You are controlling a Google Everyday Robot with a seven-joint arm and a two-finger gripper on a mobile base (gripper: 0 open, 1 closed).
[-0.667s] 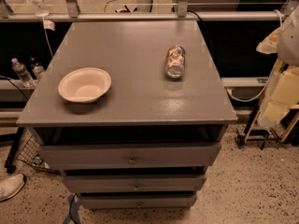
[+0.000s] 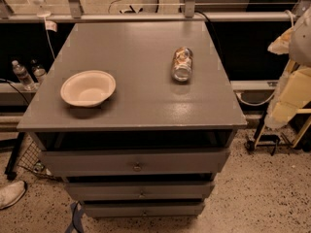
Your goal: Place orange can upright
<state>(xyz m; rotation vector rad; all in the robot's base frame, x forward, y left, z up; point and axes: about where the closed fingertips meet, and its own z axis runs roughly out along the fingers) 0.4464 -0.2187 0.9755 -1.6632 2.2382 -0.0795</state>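
Observation:
The orange can (image 2: 182, 64) lies on its side on the grey cabinet top (image 2: 141, 106), right of the middle, with one shiny silver end facing the front. A cream bowl (image 2: 88, 88) stands upright to the left of it. My gripper (image 2: 291, 81) is part of the cream arm at the right edge of the view. It is off the side of the cabinet, well right of the can, and touches nothing.
The cabinet has three drawers (image 2: 136, 163) below its top. A rail with metal posts (image 2: 146, 16) runs behind it. Water bottles (image 2: 22, 75) stand on a ledge at the left. A white shoe (image 2: 10, 194) lies on the speckled floor.

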